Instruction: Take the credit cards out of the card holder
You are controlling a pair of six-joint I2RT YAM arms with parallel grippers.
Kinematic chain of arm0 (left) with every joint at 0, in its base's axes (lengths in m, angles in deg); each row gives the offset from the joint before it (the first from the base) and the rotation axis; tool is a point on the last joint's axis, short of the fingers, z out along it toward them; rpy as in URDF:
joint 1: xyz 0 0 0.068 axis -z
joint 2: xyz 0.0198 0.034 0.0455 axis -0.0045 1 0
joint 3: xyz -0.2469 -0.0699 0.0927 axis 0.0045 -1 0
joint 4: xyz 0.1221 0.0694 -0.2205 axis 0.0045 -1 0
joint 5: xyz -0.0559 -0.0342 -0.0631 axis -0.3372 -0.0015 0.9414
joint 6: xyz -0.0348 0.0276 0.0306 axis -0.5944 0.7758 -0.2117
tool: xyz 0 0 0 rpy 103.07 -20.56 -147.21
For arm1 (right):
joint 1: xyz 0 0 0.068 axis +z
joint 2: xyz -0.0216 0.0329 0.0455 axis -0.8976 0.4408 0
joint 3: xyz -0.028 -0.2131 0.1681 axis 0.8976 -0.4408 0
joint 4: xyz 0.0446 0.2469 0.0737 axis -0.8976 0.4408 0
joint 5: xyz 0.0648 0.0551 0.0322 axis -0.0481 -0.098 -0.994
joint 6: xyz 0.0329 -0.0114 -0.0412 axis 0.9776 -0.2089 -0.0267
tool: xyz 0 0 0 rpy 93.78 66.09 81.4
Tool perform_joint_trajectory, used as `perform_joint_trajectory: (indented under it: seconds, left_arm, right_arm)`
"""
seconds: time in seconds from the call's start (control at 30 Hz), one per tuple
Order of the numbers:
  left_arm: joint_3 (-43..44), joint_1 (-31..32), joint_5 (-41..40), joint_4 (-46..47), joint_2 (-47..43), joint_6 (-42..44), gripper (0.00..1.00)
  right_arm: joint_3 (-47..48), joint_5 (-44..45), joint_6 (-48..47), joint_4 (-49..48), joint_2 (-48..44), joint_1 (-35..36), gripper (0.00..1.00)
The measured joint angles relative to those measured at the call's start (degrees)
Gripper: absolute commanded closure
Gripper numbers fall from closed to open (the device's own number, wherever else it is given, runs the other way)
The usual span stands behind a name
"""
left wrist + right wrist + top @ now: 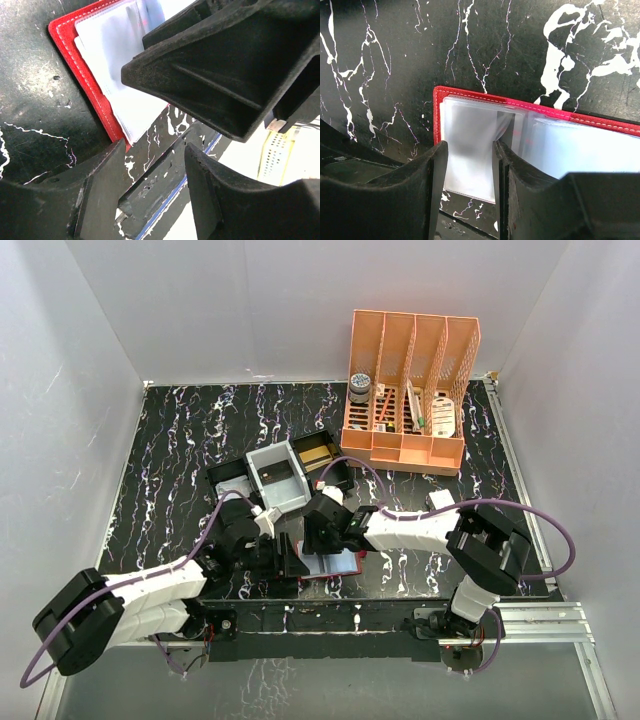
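Red card holder [465, 93] lying open and flat, right gripper [468, 150] parked right on top of it

Long axis running left to right across both arms, with the grey box [278, 475] just beyond its far side. Right jaws partway apart, straddling one frosted sleeve [470, 170] near an end of the holder. Can't tell if actually pinching or only hovering. Left gripper [154, 150] just off the holder's left end, jaws apart with nothing between them, holder ahead and outside the gap. Right arm clearly nearer. Cards hard to make out behind the plastic, so probably none out yet.
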Motion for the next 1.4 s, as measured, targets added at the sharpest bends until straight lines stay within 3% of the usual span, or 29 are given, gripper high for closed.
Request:
perform_joint_trajectory:
  seconds: [0.27, 0.47, 0.8, 0.97, 1.13, 1.4]
  left_arm:
    - [0.0, 0.2, -4.6, -4.4, -7.7, 0.1, 0.54]
    - [0.3, 0.3, -9.9, -11.9, -15.4, -0.2, 0.53]
    - [1.6, 0.3, -11.5, -15.4, -14.9, 0.0, 0.52]
    - [1.9, 0.3, -11.3, -15.7, -13.9, 0.3, 0.52]
    - [1.9, 0.3, -10.5, -15.1, -13.0, 0.5, 0.52]
    - [1.9, 0.3, -7.3, -11.9, -10.2, 0.7, 0.48]
  right_arm:
    - [0.9, -0.3, -0.2, 0.8, 0.0, 0.0, 0.47]
    - [3.7, 0.6, -1.6, 5.7, 0.0, 0.5, 0.43]
    - [9.0, 4.8, -1.7, 11.8, 4.1, 2.3, 0.4]
    - [11.9, 7.2, -1.7, 14.1, 7.4, 3.1, 0.41]
    - [12.1, 8.7, -1.6, 14.9, 7.7, 3.4, 0.52]
    - [8.4, 7.8, -1.5, 10.8, 5.3, 2.9, 0.56]
